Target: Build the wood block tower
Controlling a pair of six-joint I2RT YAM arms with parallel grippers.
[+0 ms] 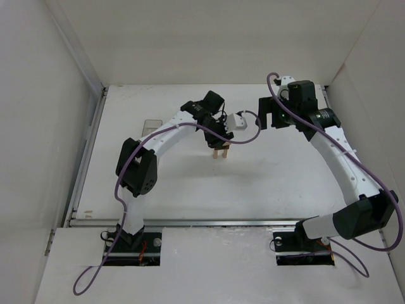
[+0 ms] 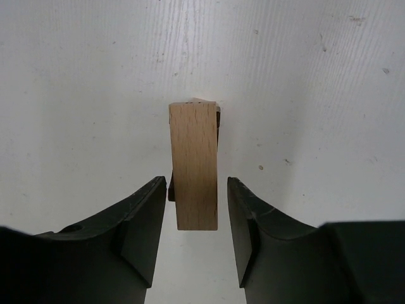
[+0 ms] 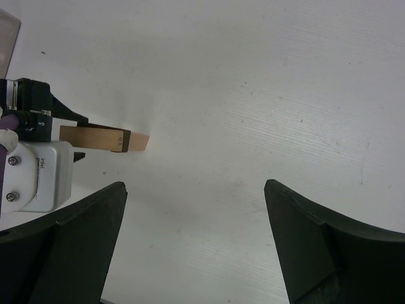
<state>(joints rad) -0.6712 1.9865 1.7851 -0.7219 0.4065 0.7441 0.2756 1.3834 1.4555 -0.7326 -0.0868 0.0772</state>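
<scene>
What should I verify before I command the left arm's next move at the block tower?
1. The left gripper straddles the block: ok, there is a finger on each side.
2. The grip is closed on the block: not ok. A strip of table shows between the block and one finger.
3. The right gripper is open and empty: ok.
4. The right gripper is apart from the wood block tower: ok in the top view.
5. The wood block tower stands square: cannot tell. The left gripper covers most of it from above.
</scene>
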